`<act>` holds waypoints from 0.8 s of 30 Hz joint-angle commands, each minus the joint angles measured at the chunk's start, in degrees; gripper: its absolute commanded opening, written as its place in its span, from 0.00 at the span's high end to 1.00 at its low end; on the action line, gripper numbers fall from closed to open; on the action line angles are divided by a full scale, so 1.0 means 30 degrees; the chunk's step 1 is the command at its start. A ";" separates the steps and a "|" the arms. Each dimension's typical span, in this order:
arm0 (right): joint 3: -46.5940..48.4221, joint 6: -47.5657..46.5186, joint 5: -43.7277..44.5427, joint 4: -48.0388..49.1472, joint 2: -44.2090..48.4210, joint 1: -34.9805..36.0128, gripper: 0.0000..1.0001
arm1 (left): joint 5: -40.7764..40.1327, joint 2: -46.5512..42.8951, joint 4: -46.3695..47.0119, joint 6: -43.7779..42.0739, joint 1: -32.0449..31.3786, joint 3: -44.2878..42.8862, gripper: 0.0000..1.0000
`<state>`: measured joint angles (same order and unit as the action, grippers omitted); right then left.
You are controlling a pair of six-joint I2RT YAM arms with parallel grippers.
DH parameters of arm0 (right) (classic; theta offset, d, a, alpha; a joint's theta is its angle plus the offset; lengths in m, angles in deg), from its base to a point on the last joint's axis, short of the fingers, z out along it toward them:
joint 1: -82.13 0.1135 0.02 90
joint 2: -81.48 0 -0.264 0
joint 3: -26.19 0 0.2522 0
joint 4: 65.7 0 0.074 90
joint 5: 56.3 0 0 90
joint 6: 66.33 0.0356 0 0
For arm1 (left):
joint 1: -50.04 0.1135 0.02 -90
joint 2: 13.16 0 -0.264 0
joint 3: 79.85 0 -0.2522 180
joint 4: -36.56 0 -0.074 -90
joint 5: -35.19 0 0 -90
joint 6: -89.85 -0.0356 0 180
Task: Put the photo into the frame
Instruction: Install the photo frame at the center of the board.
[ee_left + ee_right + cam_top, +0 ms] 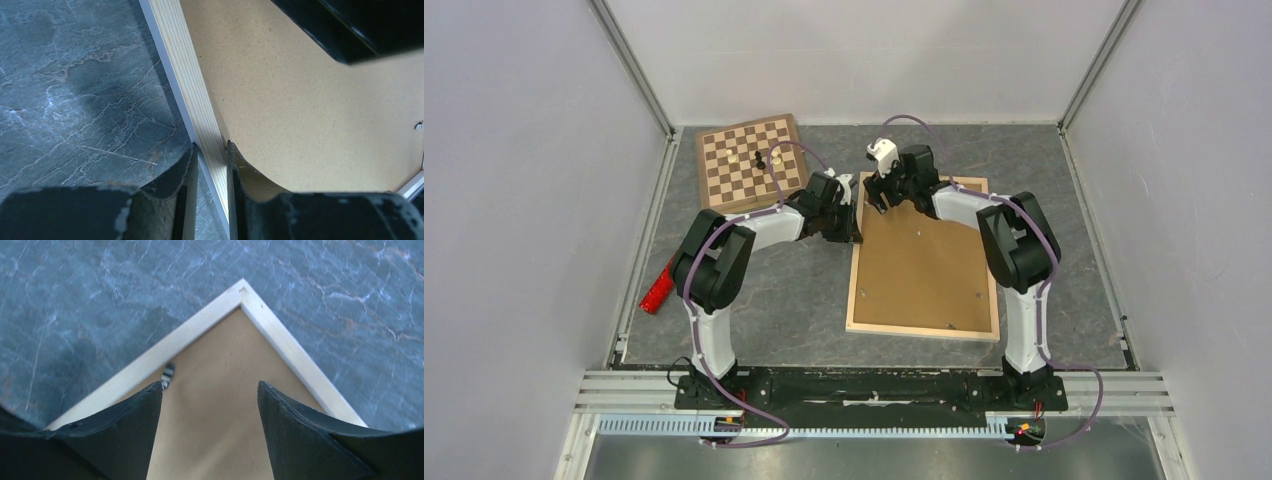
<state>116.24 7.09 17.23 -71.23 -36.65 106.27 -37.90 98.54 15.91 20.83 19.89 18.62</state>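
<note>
While your left gripper (211,146) is clamped across the left bar of the frame (185,65), a large rectangle of thin light wooden bars lying back-up, one finger sits on the table side. The other sits inside, on the plain brown backing board (310,110). Your right gripper (210,385) hangs spread wide over the frame's far left corner, holding nothing. The frame lies flat on the grey marbled table (794,290) between the arms, with the board filling it. The photo shows in no view, so you cannot tell whether it is under the board.

Risks, as judged:
- The left hold is near the middle of a long bar, so lifting there alone could pivot or drag the frame.
- If the board is unfastened, tilting may let it slide.
- The right fingers could snag the small metal tab (168,374) at the board's edge on the way down.

Views:
- Only the left wrist shows the pinch on the bar.
- The right wrist shows the tab and the corner joint.
- Only the top view shows the whole frame, the checkered wooden chessboard (749,160) beyond the left arm, and a red object (657,290) at the table's left edge.
</note>
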 commanded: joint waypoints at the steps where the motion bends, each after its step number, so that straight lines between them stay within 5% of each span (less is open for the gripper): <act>1: 0.2858 0.0091 0.0769 -0.0853 -0.1695 0.0240 0.28 | 0.0068 0.1010 -0.3458 -0.0472 -0.0086 0.1247 0.98; 24: 0.1589 -0.1998 0.1950 -0.1090 -0.1658 0.0967 0.29 | 0.0026 0.1057 -0.3561 -0.0617 -0.0083 0.0763 0.98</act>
<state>124.22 2.52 23.07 -73.03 -43.97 107.95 -37.70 98.54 15.82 20.83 19.96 18.51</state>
